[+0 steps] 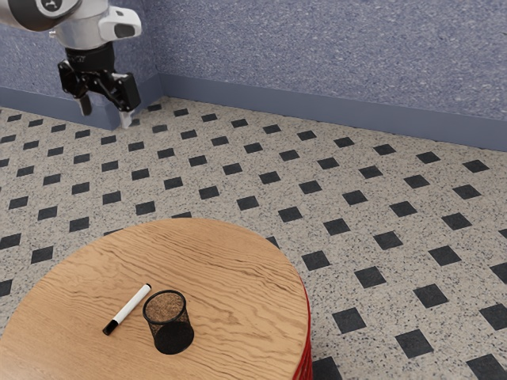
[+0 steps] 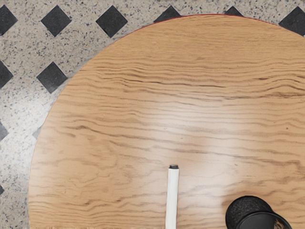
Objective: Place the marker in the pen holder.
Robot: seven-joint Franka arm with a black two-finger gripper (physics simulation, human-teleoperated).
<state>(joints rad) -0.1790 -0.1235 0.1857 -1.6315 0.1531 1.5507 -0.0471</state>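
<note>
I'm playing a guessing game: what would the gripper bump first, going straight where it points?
Probably the marker, or the table near it; the gripper is high, so I can't be sure.

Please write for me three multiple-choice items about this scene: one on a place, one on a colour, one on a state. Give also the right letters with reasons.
1. Where is the marker?
A) inside the pen holder
B) on the floor
C) on the table, beside the pen holder

2. What colour is the marker's barrel?
A) white
B) green
C) red

3. How is the gripper?
A) shut on the marker
B) open
C) shut on nothing

1: C, it lies on the wood, outside the holder.
2: A, the barrel is white between black ends.
3: B, its fingers stand apart, with a gap between.
</note>
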